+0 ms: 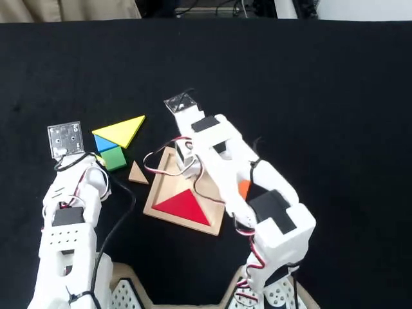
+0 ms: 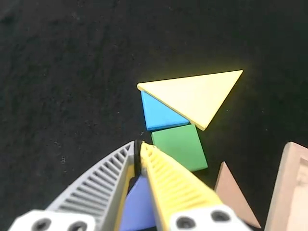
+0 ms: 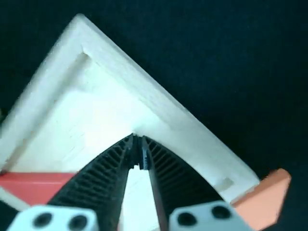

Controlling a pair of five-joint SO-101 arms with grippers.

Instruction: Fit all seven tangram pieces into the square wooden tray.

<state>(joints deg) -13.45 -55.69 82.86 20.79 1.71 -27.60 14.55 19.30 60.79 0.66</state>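
**Left jaws by the loose pieces, right jaws over the tray**

Your left jaws are closed, tips meeting, just beside the green square [image 2: 179, 147]. A violet piece [image 2: 137, 209] shows through the gap behind the tips. You cannot tell whether it is pinched or lying on the worktop [image 2: 57, 72] beneath.

Beyond the green square come the blue piece [image 2: 159, 111] and the yellow triangle [image 2: 192, 96], the 3 packed edge to edge. The yellow's long edge runs across the line of the jaws. The tan triangle [image 2: 233, 192] lies between this cluster and the tray [image 2: 291, 183], which sits to these jaws' right.

Your right jaws are closed on nothing, over the tray's bare floor close to a corner. The red triangle [image 3: 29, 185] is the only piece inside. The orange piece [image 3: 267, 195] lies outside the rim, beside the right arm [image 1: 257, 193].

So 6 pieces probably remain. The left arm [image 1: 67, 219] is nearer 5 of them, the right arm nearer the orange.

No writing on the pieces or tray can be read.
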